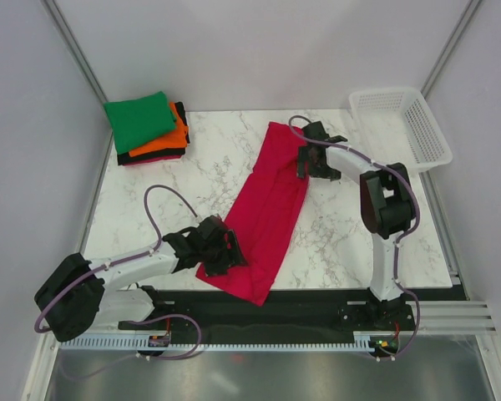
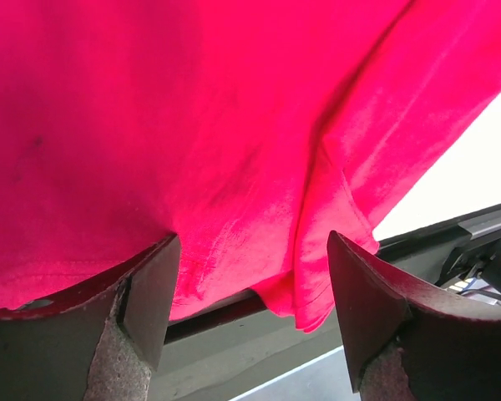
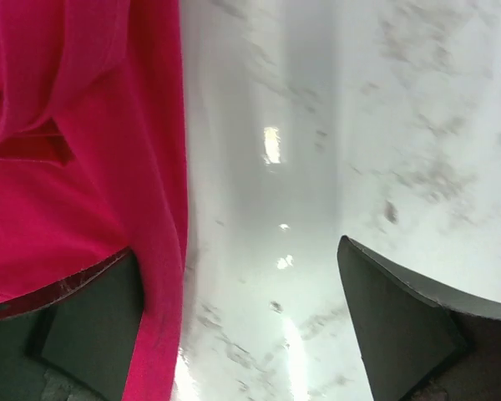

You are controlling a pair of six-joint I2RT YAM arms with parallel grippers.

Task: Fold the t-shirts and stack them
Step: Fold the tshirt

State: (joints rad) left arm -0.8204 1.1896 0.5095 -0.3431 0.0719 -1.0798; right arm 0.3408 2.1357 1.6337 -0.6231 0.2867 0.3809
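The crimson-pink t-shirt (image 1: 267, 209) lies folded into a long strip, running diagonally from the table's far middle to its near edge. My left gripper (image 1: 225, 251) is open over the strip's near left edge; in the left wrist view the cloth (image 2: 234, 142) fills the space beyond the spread fingers (image 2: 146, 292). My right gripper (image 1: 305, 165) is open at the strip's far right edge; in the right wrist view the shirt's edge (image 3: 159, 209) lies by the left finger, bare marble by the right. Folded green (image 1: 140, 119), orange (image 1: 171, 138) and black tees are stacked at the far left.
A white lattice basket (image 1: 405, 125) stands at the far right corner. The marble table (image 1: 351, 242) ends in a black rail (image 1: 275, 309) at the near edge, where the shirt's corner hangs over. Grey walls close the sides.
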